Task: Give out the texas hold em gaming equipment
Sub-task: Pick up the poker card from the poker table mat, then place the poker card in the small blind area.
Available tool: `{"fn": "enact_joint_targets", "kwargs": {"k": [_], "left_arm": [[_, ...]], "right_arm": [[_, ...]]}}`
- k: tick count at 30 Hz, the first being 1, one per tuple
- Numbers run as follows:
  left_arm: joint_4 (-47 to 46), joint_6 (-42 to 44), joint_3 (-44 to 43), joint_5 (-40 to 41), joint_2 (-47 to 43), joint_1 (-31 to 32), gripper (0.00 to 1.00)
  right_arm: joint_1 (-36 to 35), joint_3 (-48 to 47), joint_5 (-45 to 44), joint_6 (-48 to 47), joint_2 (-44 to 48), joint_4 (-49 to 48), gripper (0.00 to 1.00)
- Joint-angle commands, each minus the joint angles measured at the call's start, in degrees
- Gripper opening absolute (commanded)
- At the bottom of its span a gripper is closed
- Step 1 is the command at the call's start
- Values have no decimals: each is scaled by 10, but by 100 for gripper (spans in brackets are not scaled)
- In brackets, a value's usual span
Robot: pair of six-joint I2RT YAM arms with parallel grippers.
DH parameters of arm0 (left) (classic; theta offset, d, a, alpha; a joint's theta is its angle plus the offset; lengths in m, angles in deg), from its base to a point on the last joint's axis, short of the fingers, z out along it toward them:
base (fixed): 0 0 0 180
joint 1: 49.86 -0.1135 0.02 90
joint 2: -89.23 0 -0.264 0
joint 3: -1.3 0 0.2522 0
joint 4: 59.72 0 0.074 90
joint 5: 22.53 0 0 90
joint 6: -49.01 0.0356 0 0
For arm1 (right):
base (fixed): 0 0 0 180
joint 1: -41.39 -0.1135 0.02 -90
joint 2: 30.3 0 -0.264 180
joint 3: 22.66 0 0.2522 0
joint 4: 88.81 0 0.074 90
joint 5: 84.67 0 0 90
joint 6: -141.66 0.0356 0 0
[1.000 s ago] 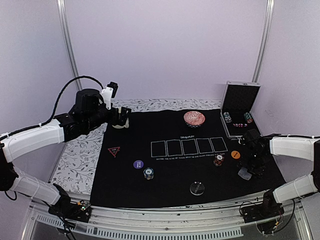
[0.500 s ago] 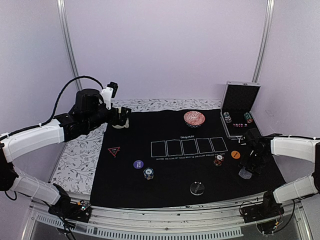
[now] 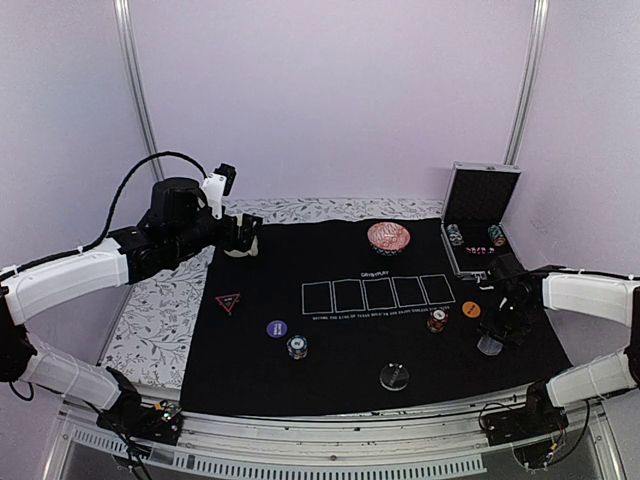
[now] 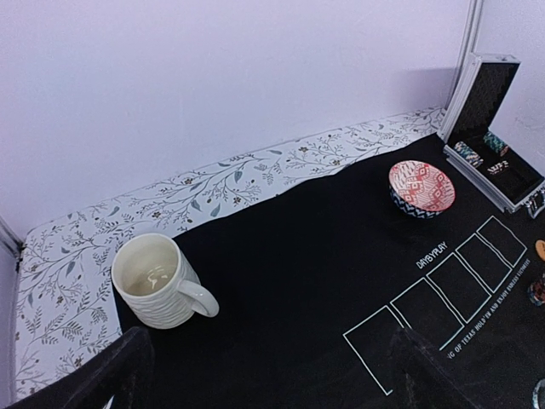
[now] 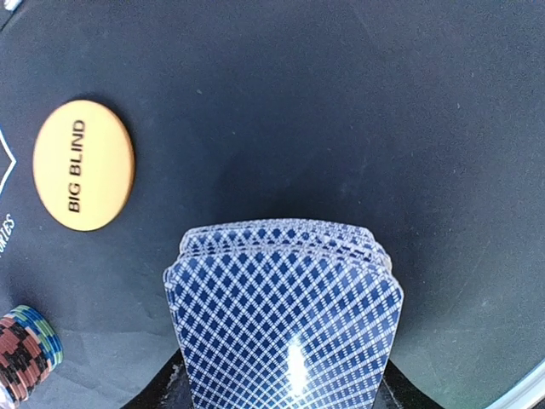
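Your deck of blue diamond-backed cards [image 5: 285,324] sat at the right side of the black mat [image 5: 341,102], its near edge cut off. The right gripper [image 3: 498,328] straddled it, but I could not tell whether the jaws pinched it. Just beyond lay the orange BIG BLIND disc [image 5: 83,164] and a half-cropped chip stack [image 5: 25,351]. Your left gripper [image 4: 272,379], jaws spread wide, hung by the cream mug [image 4: 155,281].

**A robot lab cell set up as a card table**

This is a test rig, not a games room. A black felt mat [image 3: 340,350] printed with card boxes lies on a floral-clothed table [image 3: 150,330]. Behind the mat, plain lilac panels [image 3: 330,100] stand between aluminium posts [image 3: 135,90]. In front of the mat, two white robot arms [image 3: 70,280] are bolted to a metal rail [image 3: 330,440], and a black cable [image 3: 125,190] loops above the arm left of the mat.
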Motion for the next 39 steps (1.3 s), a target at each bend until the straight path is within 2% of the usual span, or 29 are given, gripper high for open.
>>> {"fn": "enact_joint_targets", "kwargs": {"k": [1,4,11,14,18,21,23,28,34,39], "left_arm": [[-11,10,6,2,-1,-5,98],[-11,10,5,3,-2,-5,98],[-11,9,5,1,-3,-6,98],[-11,8,5,-1,-3,-5,98],[-11,7,5,-2,-5,-6,98],[-11,8,5,-2,-6,-6,98],[-11,8,4,-1,-6,-6,98],[-11,10,5,2,-7,-6,98],[-11,12,5,6,-11,-7,98],[-13,14,6,11,-16,-6,98]], "right_arm": [[1,-42,-30,-20,5,20,45],[1,-75,-51,-32,17,47,45],[0,-140,-38,-85,33,62,43],[-2,-174,-45,-107,42,72,39],[-37,-218,-35,-141,43,62,36],[-104,-263,-38,-152,11,64,34],[-175,-290,-31,-161,-23,57,34],[-342,-353,36,-242,-138,41,34],[-525,-475,83,-359,-294,61,35],[-584,-540,127,-444,-393,90,35]]}}
